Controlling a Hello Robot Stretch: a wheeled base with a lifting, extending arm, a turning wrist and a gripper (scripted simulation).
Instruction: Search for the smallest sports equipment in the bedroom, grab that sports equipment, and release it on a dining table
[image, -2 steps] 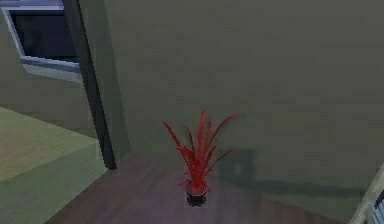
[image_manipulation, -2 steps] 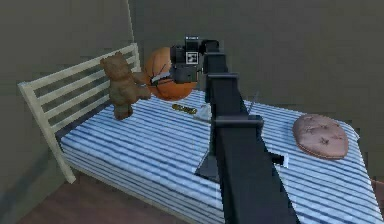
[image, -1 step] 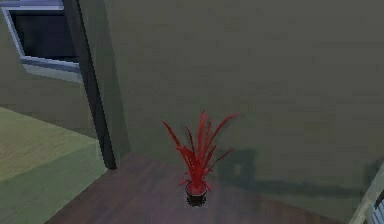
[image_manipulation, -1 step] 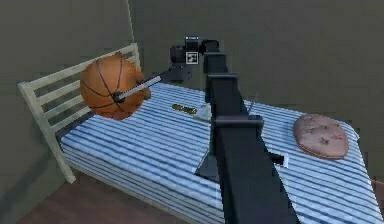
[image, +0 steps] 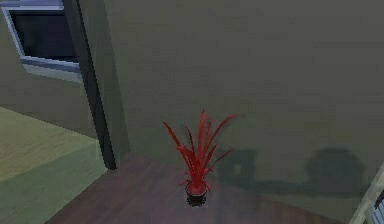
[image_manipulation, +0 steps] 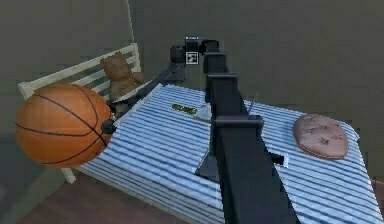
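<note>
Since the pincer (image_manipulation: 112, 123) sat right at the basketball (image_manipulation: 58, 125), I judged the grab step to be complete, w/ carry & drop-off on a dining tabletop not yet done. Whether this ball was the room's smallest sports item, I couldn't say. Next move prob. called for drawing the arm in before driving off.

The arm (image_manipulation: 235, 140) ran as a dark bar out across the bed, thin fingers angled down-left to the ball's right side at the bed's head corner. The pincer gripped the ball in the air; bed & headboard (image_manipulation: 75, 75) lay behind.

Farther out were a small dark item (image_manipulation: 183, 107) on the covers, a teddy bear (image_manipulation: 120, 72) and a brownish pillow (image_manipulation: 322, 135).

Ahead, a red-leaved potted plant (image: 198, 160) stood before a wall (image: 280, 80), w/ a window (image: 40, 35) beyond.
</note>
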